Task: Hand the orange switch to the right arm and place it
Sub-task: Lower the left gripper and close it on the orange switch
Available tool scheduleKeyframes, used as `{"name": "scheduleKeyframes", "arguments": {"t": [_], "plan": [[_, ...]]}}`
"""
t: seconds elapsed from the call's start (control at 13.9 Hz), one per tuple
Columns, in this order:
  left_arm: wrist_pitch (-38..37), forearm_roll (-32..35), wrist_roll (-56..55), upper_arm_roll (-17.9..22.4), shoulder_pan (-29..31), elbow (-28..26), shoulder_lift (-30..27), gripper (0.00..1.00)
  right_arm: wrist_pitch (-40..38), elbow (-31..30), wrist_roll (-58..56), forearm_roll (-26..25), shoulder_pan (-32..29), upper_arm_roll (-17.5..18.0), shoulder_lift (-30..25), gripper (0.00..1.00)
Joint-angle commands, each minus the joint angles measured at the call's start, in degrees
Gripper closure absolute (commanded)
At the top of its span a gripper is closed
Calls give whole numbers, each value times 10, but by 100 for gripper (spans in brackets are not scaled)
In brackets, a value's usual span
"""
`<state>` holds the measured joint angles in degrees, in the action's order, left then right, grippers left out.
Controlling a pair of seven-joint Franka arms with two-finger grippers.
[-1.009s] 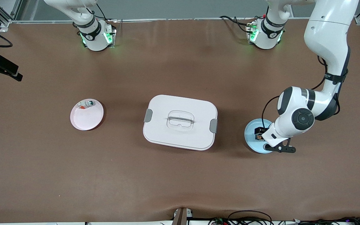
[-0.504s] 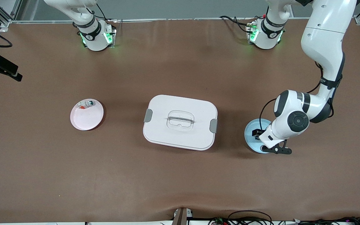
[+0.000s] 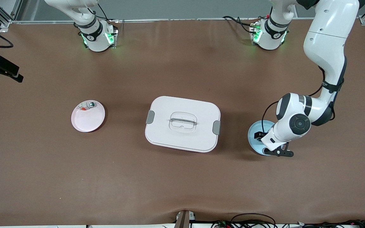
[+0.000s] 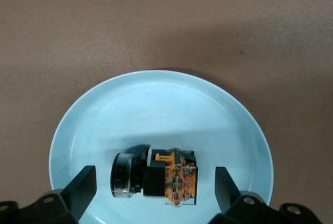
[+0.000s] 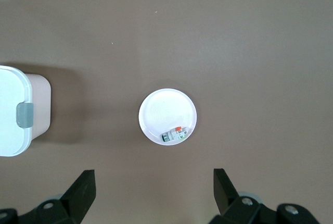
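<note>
Left tool (image 4: pixel 153 187) low over round light-blue plate (image 3: pixel 252 134), fingers (image 4: pixel 80 187) spread wide astride tiny black blocky orange switch (image 4: pixel 156 176) lying on plate, untouched. White lidded box (image 3: pixel 182 123) mid-bench. Round pink plate (image 3: pixel 87 122) holds white-and-silver piece (image 3: pixel 87 106) at twelve o'clock rim. Right tool (image 5: pixel 153 193) waits high above, fingers apart, empty.

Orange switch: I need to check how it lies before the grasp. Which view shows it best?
The left wrist view: the orange switch lies on its side on the blue plate, between the open left gripper's fingers. The front view mostly hides it under the wrist; the right wrist view misses it.
</note>
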<state>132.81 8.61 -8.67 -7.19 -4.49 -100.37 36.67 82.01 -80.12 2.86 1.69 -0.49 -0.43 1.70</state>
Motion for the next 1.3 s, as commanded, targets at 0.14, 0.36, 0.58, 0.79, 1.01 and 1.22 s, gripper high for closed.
{"name": "scheduleKeyframes", "arguments": {"t": [0.14, 0.36, 0.58, 0.79, 1.01, 1.22], "plan": [[37, 11, -2, -2, 0, -3, 15, 0, -1, -2, 2, -6, 1, 2, -8, 0], [43, 11, 1, -1, 1, -16, 14, 0, -4, -2, 2, -7, 1, 2, -8, 0], [44, 11, 2, -1, 3, -24, 13, 0, -4, -2, 2, -7, 1, 2, -7, 0], [46, 25, 1, -2, 4, -28, 13, 0, -4, -2, 2, -7, 1, 2, -8, 0], [47, 27, -5, -2, 4, -28, 11, 0, -5, -2, 2, -7, 1, 2, -8, 0], [47, 27, -6, -2, 3, -28, 9, 12, -6, -2, 2, -7, 1, 2, -7, 0]]}}
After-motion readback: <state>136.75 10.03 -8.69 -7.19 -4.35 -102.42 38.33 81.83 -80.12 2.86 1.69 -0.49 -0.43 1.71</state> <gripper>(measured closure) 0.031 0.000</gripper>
